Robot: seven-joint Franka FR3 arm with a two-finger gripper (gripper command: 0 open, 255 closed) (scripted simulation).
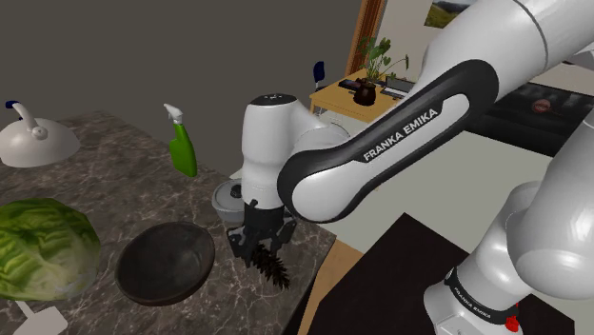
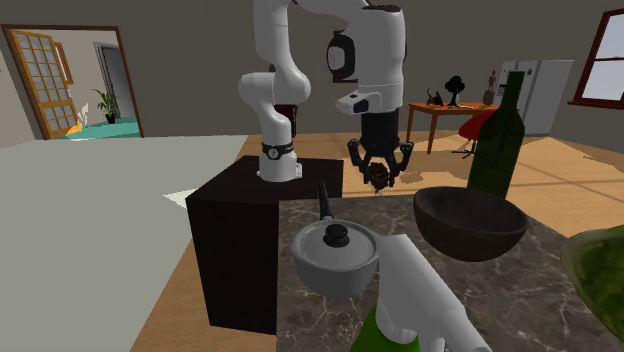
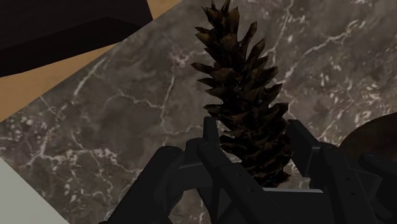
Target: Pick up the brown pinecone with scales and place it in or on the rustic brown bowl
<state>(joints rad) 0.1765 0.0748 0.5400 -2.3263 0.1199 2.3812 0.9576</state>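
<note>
A dark brown scaly pinecone (image 1: 271,264) hangs just above the marble counter, clasped by my gripper (image 1: 260,238). In the wrist view the pinecone (image 3: 245,95) sticks out lengthwise past the fingers (image 3: 213,149), which are shut on its thick end. The dark brown bowl (image 1: 165,262) sits on the counter, close beside the gripper toward the shoulder view's left. From the second exterior view the gripper (image 2: 379,172) holds the pinecone (image 2: 378,177) above the counter's far edge, behind and left of the bowl (image 2: 470,222).
On the counter stand a green spray bottle (image 1: 181,143), a small lidded grey pot (image 1: 227,198), a big lettuce head (image 1: 40,245) and a white lamp-like dome (image 1: 33,138). A dark green bottle (image 2: 497,135) rises behind the bowl. The counter edge (image 1: 319,257) lies right by the gripper.
</note>
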